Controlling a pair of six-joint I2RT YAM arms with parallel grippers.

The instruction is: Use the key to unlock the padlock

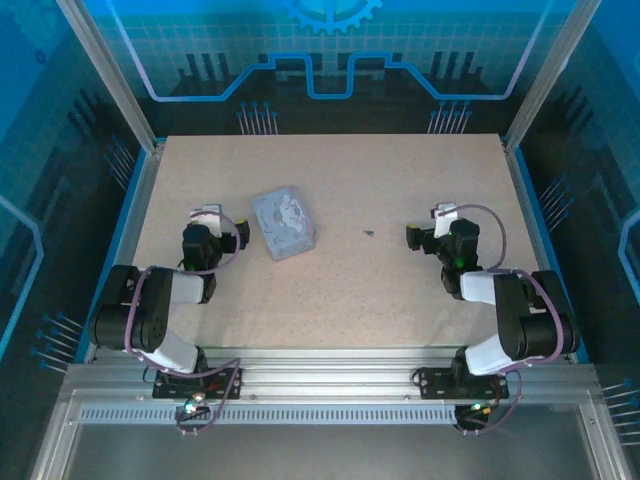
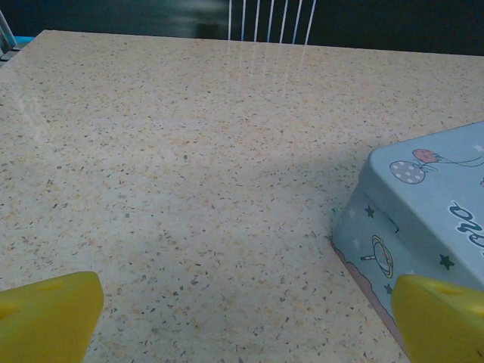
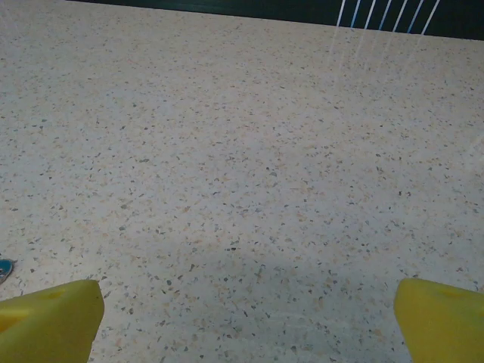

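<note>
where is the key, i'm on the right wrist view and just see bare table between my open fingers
observer: the key lies on the table, off to the left of the right gripper and apart from it
operator: anything between it and the left arm
observer: yes, a pale blue cartoon tin sits on the table left of the key, close to the open left gripper
</note>
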